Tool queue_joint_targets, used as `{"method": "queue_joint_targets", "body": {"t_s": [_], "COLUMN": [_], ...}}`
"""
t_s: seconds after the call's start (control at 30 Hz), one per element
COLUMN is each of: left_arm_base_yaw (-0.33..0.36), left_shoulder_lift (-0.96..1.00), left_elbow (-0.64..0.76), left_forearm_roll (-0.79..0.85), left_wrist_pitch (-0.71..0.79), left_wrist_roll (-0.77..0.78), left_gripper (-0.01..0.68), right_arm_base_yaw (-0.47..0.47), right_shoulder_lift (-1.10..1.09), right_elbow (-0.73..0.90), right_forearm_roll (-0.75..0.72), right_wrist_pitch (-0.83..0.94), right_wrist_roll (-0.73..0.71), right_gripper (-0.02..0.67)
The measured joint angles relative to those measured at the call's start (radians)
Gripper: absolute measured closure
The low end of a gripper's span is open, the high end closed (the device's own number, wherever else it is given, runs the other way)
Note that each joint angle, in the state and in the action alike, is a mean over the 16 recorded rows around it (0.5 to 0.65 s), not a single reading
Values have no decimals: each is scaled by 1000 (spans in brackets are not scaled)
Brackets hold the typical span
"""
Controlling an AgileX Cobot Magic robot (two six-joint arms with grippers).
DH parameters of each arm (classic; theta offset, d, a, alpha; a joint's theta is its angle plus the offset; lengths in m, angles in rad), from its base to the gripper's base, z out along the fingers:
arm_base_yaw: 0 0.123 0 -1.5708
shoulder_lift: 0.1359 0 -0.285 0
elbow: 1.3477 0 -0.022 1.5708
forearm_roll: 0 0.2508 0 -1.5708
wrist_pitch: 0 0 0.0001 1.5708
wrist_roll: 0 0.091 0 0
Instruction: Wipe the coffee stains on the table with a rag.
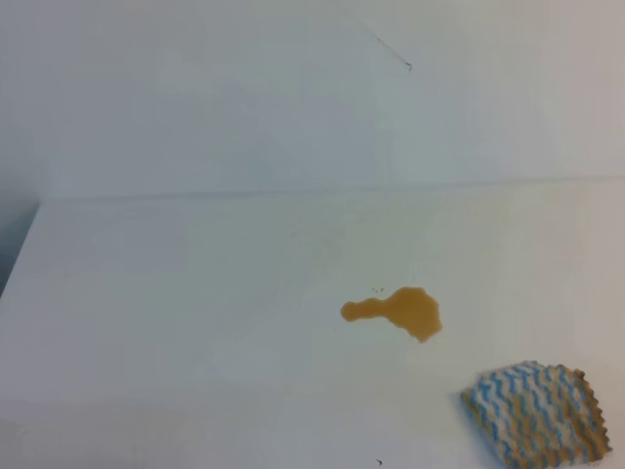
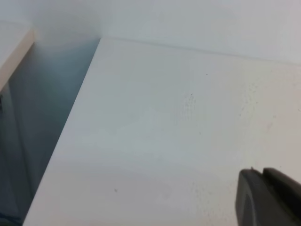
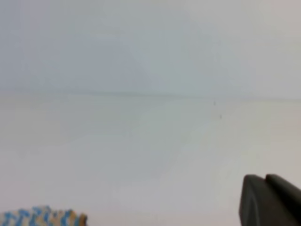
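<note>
The coffee stains [image 1: 400, 311] are one amber-brown blotch with a narrow lobe pointing left, right of the middle of the white table [image 1: 195, 322]. The rag [image 1: 537, 412], zigzag-striped in blue, white and tan, lies flat at the front right, apart from the blotch. The exterior high view shows neither gripper. In the left wrist view my left gripper [image 2: 262, 170] shows as dark fingers pressed together at the lower right, over bare table [image 2: 164, 117]. My right gripper [image 3: 264, 176] looks the same, fingers together, with the rag's edge [image 3: 42, 216] at the lower left.
A pale wall [image 1: 293, 98] rises behind the table and carries a thin dark scratch [image 1: 391, 51]. The table's left edge [image 2: 66, 132] drops to a dark gap, beyond which stands a tan-edged surface [image 2: 14, 52]. Tiny dark specks [image 1: 377, 288] lie near the blotch.
</note>
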Motion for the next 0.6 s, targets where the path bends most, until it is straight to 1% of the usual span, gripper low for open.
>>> {"method": "queue_joint_targets", "body": {"t_s": [0.3,0.6], "left_arm_base_yaw": [0,0], "left_shoulder_lift": [0,0], "left_elbow": [0,0], "left_forearm_roll": [0,0], "left_wrist_pitch": [0,0], "left_wrist_roll": [0,-2], "left_gripper": [674,674], "right_arm_base_yaw": [0,0], "right_shoulder_lift": [0,0], "right_elbow": [0,0], "right_forearm_roll": [-9,14], "right_wrist_pitch": [-43,-156], "right_wrist_roll": [-15,12], "right_gripper": [653,653]}}
